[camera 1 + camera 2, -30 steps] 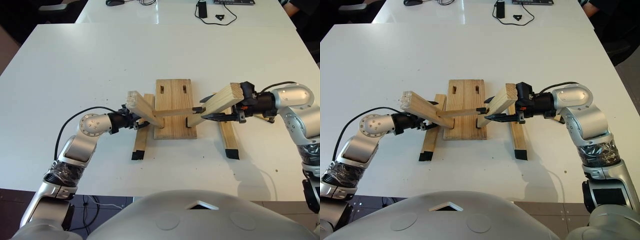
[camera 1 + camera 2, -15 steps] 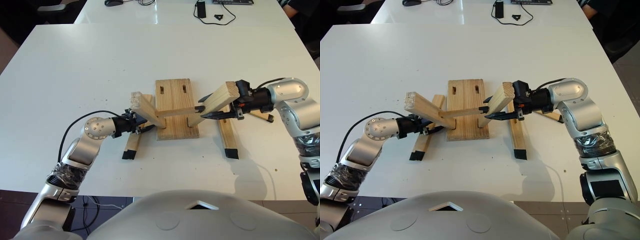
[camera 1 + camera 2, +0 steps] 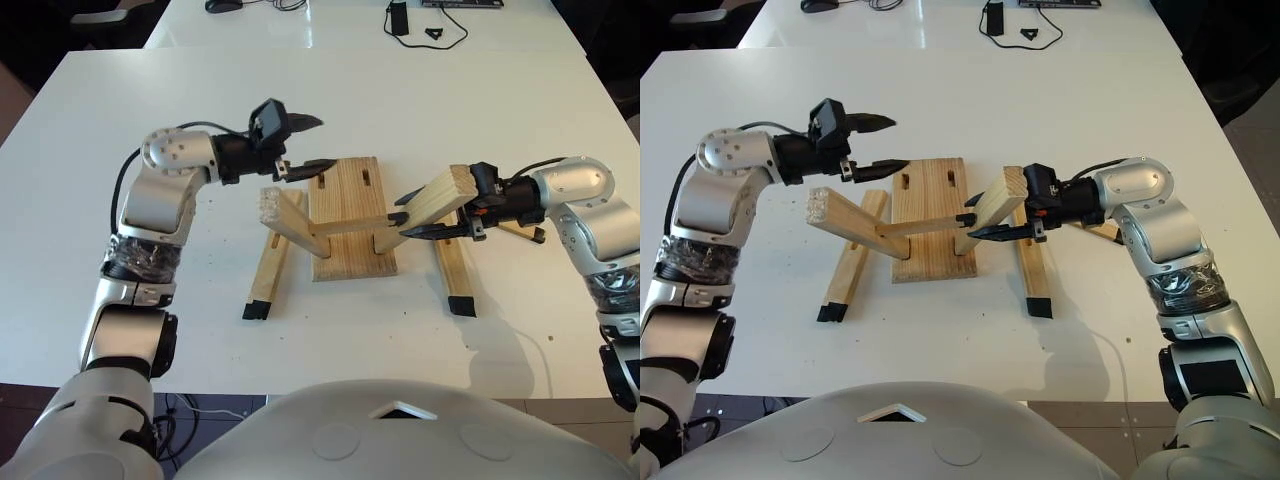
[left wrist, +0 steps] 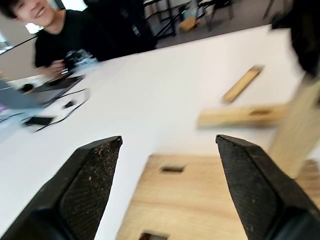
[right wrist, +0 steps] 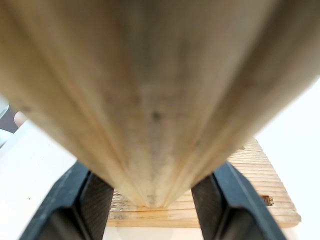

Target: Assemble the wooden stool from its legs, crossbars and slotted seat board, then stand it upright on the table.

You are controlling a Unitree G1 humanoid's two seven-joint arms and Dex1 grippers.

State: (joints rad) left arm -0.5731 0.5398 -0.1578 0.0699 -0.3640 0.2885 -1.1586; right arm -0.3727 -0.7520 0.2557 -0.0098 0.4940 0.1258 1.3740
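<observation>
Pale bare wood, matt, with visible grain: seat board, raised leg, crossbar; rough sawn end on the other raised leg. Same wood, black-tipped: flat-lying legs. Smooth white, faintly glossy: table. Black, finely grained, matt: pads of the left gripper.

seat board pale wood | table white | leg black-tipped | left claw black
</observation>
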